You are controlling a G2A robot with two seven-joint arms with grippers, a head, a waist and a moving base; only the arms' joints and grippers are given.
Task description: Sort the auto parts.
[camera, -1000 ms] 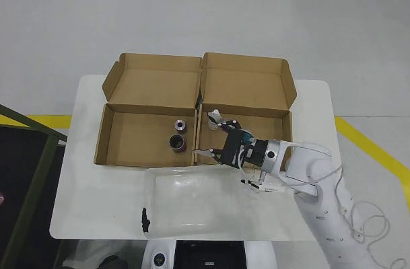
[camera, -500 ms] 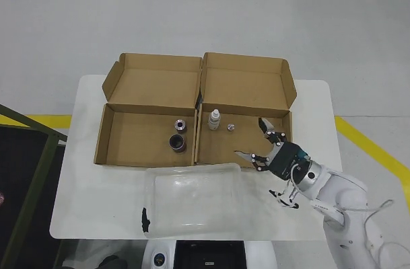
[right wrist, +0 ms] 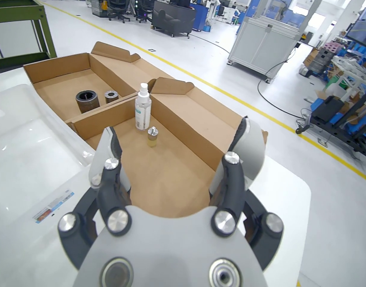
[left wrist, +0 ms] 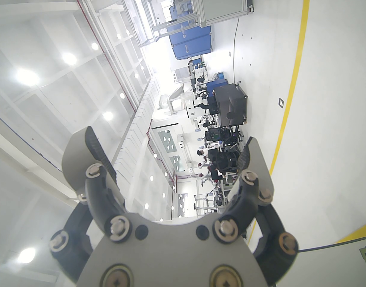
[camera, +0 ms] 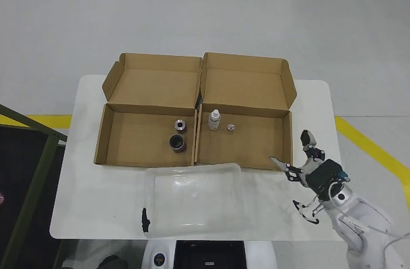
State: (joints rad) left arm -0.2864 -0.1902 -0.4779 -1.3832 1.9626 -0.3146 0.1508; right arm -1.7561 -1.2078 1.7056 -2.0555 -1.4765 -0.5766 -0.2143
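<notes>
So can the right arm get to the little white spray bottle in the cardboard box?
Probably yes. The right gripper is open and empty beside the open brown cardboard box. The white plastic spray bottle stands upright inside, with only a small brass-coloured metal part close beside it.

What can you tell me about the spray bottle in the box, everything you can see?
The spray bottle is small and slim, of clear plastic, with a white pump head and a pale label with greenish print. It stands upright on the floor of the right-hand cardboard box, close to the wall shared with the other box. A small brass-coloured cylinder stands beside it, apart. Nothing grips it.
</notes>
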